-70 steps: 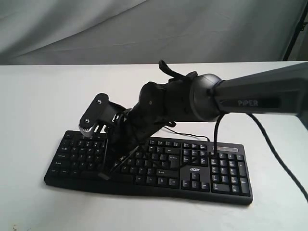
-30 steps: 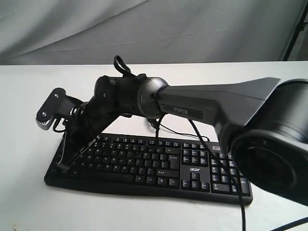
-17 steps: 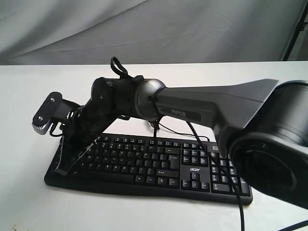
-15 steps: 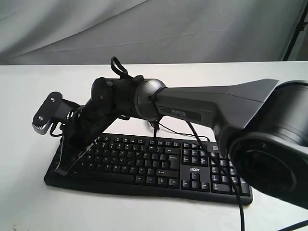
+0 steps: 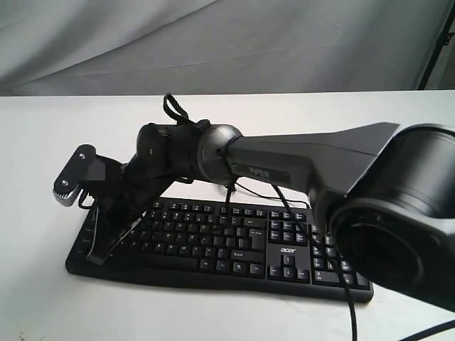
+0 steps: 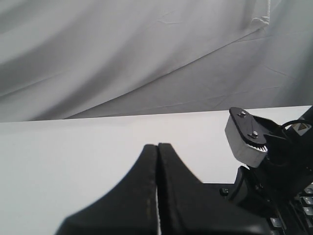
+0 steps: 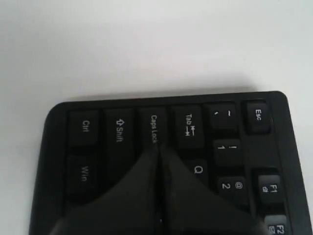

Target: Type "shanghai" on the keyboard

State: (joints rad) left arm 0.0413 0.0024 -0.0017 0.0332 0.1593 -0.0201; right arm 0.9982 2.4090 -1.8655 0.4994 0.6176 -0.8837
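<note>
1. The keyboard lies flat on the white table, its USB cable trailing off the far edge
2. The right gripper reaches across to the keyboard's Caps Lock end, fingers pressed together into one narrow point with no gap between them
3. In the right wrist view that point sits at the edge of the Caps Lock key, beside Tab and Q; the key under it is hidden, and whether it touches cannot be told
4. The left gripper hangs off that same end of the keyboard, well clear of the keys, its fingers likewise closed on nothing
5. The keyboard looks like a stiff, light plastic slab, likely to slide on the smooth table if pushed sideways
6. It needs no grasp: the joined fingertip should meet a key cap at its centre and press straight down, lightly, since the neighbouring keys sit close
</note>
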